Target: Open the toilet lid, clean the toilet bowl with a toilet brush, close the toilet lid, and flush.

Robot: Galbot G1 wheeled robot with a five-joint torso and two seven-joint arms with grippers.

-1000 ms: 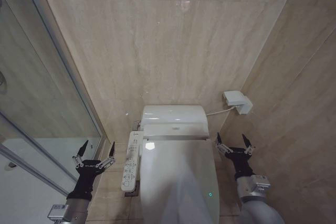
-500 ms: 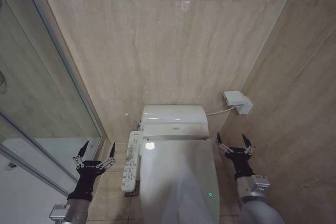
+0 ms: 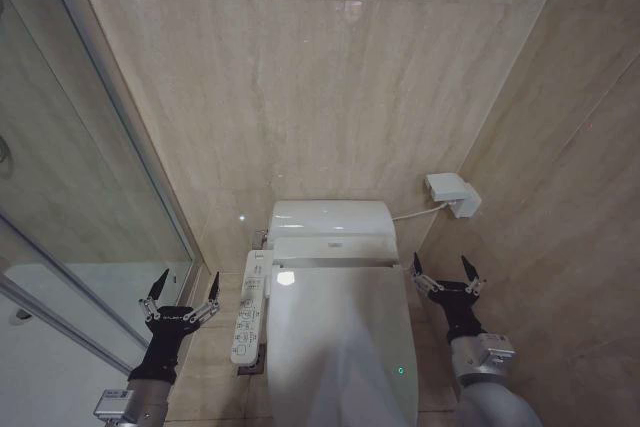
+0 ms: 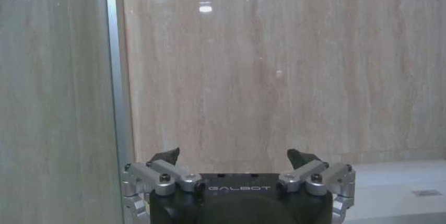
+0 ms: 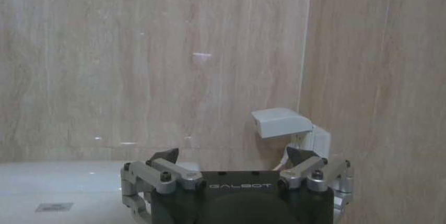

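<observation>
The left gripper (image 3: pixel 181 287) is raised beside the toilet's left side, over the floor between the shower glass (image 3: pixel 80 177) and the control panel (image 3: pixel 250 307). Its arm rises from the lower edge of the head view, fingers pointing up toward the back wall. The fingers are spread wide and hold nothing; the left wrist view shows the two dark tips (image 4: pixel 166 156) well apart with the beige wall (image 4: pixel 279 67) beyond them.

The right gripper (image 3: pixel 445 269) mirrors this on the toilet's right side, near the side wall, its arm also rising from the lower edge. Its fingers are spread and empty too, seen in the right wrist view (image 5: pixel 237 156), facing a white wall box (image 5: pixel 282 122) with a cable.

The toilet lid (image 3: pixel 340 347) is down, lying flat over the toilet bowl (image 3: pixel 412 387), of which only a sliver of the right rim shows. Its long axis runs from the back wall toward the robot, the rounded front toward the robot. The tank housing (image 3: pixel 332 230) sits behind it against the wall. Neither gripper touches the lid.
</observation>
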